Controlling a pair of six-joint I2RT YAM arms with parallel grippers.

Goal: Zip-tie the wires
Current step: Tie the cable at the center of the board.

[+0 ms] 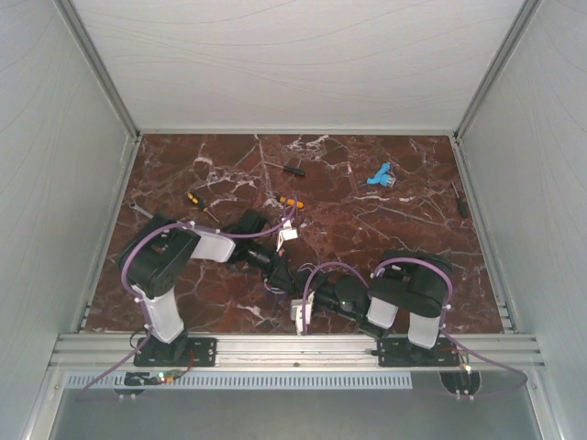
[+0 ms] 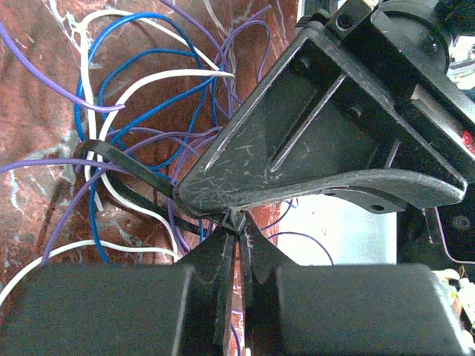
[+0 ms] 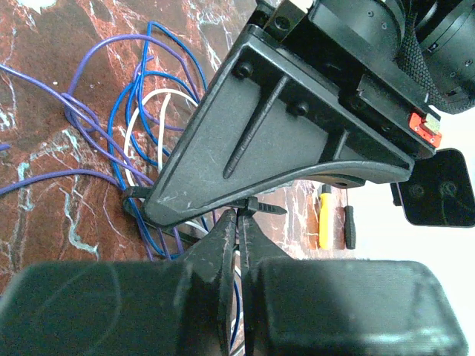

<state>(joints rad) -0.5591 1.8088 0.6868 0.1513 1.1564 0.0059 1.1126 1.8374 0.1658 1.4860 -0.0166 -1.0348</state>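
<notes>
One zip tie (image 2: 126,163) — wrist views only

**Wire bundle half buried behind two grippers**

In the left wrist view the right gripper (image 2: 189,194) covers the right side of the wires (image 2: 148,96), and the zip tie (image 2: 126,162) disappears under it. Several strands run off the left and top edges. In the right wrist view the left gripper (image 3: 156,208) likewise hides part of the tie's loop. From above, the strands are too thin to trace, and a blue item (image 1: 380,176) at the back is too small to identify.
</notes>
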